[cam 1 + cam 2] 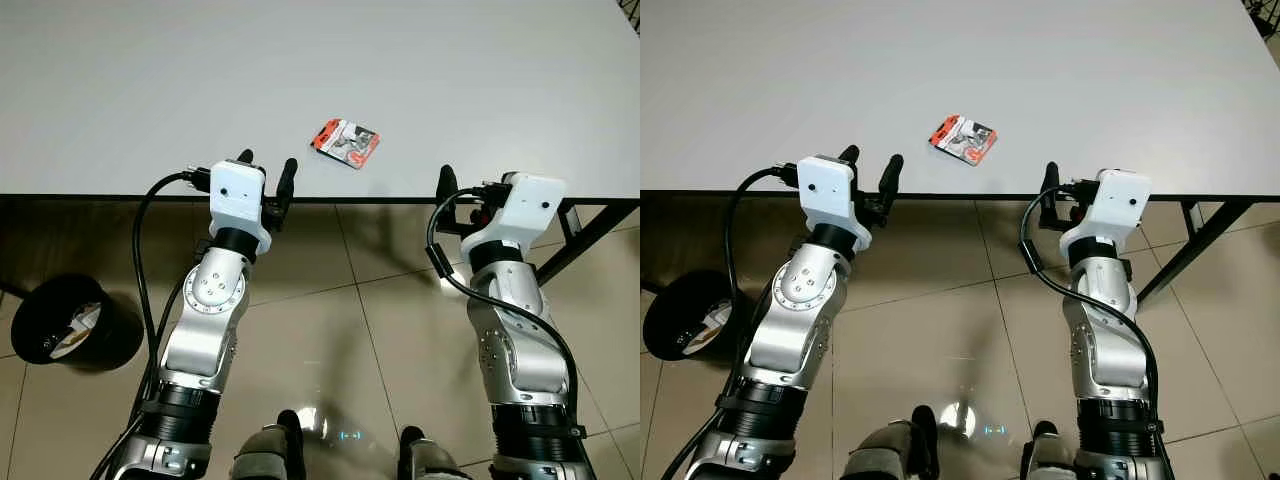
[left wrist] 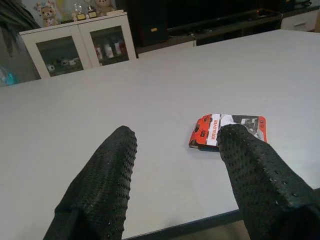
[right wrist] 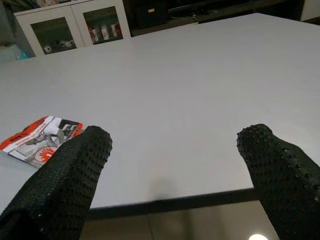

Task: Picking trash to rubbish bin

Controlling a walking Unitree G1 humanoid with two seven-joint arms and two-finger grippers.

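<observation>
Grey desk [image 1: 150,90] ahead of me carries one red-and-white wrapper [image 1: 345,142], flat near its front edge. Left end effector [image 1: 268,172] and right end effector [image 3: 175,165] hover spread, empty. Wrapper looks light, thin, slippery; I'd pinch a lifted edge.

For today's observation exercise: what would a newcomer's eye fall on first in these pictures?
First, the red and white packet lying alone on the white table, near its front edge. Then the left gripper and right gripper, fingers open, raised at that edge, and the black rubbish bin on the tiled floor to the robot's left.
</observation>
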